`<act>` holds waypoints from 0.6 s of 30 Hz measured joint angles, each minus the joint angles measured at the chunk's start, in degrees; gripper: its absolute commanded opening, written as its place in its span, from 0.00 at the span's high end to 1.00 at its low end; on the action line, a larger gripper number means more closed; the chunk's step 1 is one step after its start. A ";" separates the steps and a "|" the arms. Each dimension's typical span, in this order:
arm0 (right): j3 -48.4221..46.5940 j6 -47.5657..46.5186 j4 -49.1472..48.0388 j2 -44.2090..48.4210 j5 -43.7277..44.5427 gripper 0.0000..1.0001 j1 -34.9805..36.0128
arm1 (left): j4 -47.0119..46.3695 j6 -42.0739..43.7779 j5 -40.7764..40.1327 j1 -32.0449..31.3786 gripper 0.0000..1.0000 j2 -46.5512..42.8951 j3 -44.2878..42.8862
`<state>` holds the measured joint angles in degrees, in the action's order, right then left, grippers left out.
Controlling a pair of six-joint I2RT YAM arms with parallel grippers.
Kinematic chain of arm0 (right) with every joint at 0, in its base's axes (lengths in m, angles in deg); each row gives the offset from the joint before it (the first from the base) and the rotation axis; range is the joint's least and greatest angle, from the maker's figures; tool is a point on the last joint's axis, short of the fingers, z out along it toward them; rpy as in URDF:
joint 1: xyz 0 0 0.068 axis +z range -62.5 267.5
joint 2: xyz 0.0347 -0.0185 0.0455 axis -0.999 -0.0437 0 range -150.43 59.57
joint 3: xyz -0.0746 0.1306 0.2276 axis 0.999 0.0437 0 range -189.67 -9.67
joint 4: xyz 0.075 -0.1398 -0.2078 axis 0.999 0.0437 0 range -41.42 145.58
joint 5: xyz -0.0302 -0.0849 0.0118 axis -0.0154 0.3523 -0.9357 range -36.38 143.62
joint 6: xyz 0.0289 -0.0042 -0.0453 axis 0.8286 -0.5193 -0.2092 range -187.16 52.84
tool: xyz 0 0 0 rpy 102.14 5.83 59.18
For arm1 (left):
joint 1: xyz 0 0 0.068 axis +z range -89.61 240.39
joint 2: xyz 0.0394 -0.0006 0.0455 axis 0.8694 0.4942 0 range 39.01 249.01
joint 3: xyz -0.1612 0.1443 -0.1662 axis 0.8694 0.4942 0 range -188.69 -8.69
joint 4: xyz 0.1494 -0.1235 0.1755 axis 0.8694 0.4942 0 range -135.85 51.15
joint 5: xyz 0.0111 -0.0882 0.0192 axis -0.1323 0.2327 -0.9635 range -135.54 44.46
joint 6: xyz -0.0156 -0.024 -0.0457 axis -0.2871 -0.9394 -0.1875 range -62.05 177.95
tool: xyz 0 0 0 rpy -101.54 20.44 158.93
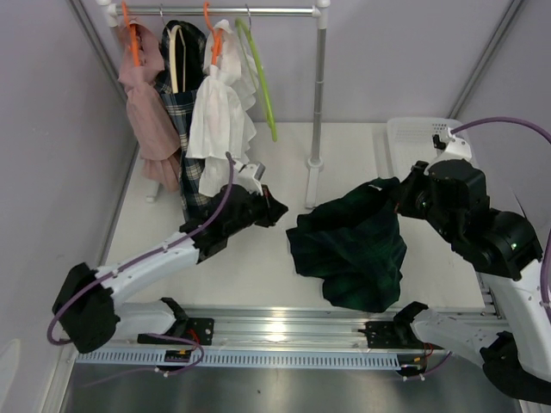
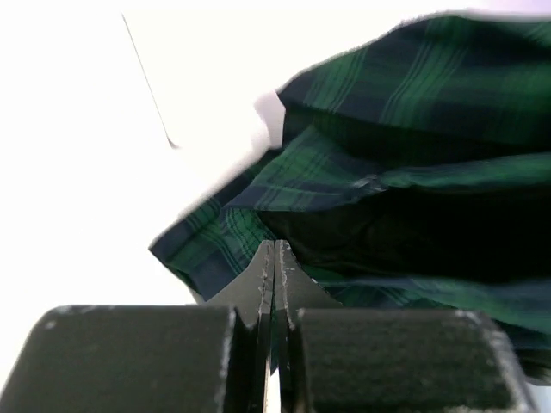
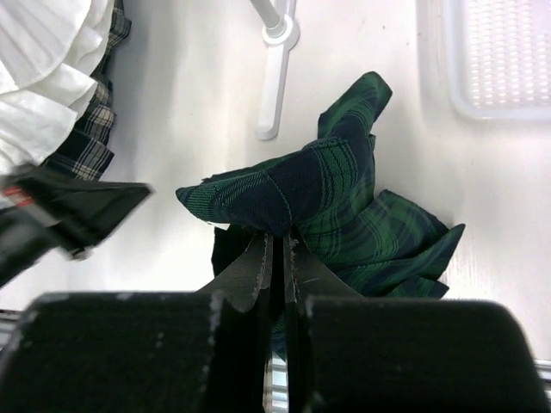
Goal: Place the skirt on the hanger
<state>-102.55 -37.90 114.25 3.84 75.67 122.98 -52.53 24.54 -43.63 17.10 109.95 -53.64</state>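
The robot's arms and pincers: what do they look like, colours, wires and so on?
The left arm and right arm are white tubes linked by chunky black joints, each trailing a purple cable. A small green light glows on the right one. The left gripper and right gripper each have two black fingers, tapering from blocky bases to thin tips.

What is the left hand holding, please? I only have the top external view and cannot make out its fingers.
Observer: Nothing; the left wrist view shows the left hand shut, fingers pressed together with no cloth between.
Operator: And the other one?
Observer: Its wrist view shows the right hand shut on a fold of the skirt.
Operator: Is the left touching that cloth?
Observer: No; the right wrist view shows bare table between them.
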 measured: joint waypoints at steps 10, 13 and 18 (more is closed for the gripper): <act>-4.33 -2.03 -0.55 -2.95 -0.33 1.00 -1.11 | 11.82 5.31 -2.73 0.00 0.56 -10.05 -5.33; -5.14 -2.10 -0.35 -2.99 -1.51 1.00 -1.11 | 8.00 4.35 0.22 0.00 0.49 -6.56 -2.82; -8.70 -2.08 0.22 -3.48 -3.58 1.00 -1.11 | 2.34 1.70 4.79 0.00 0.45 3.54 0.00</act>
<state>-111.25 -39.98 114.47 0.37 72.08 121.87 -50.19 26.25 -38.85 17.10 113.49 -53.64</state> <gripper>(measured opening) 0.035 0.541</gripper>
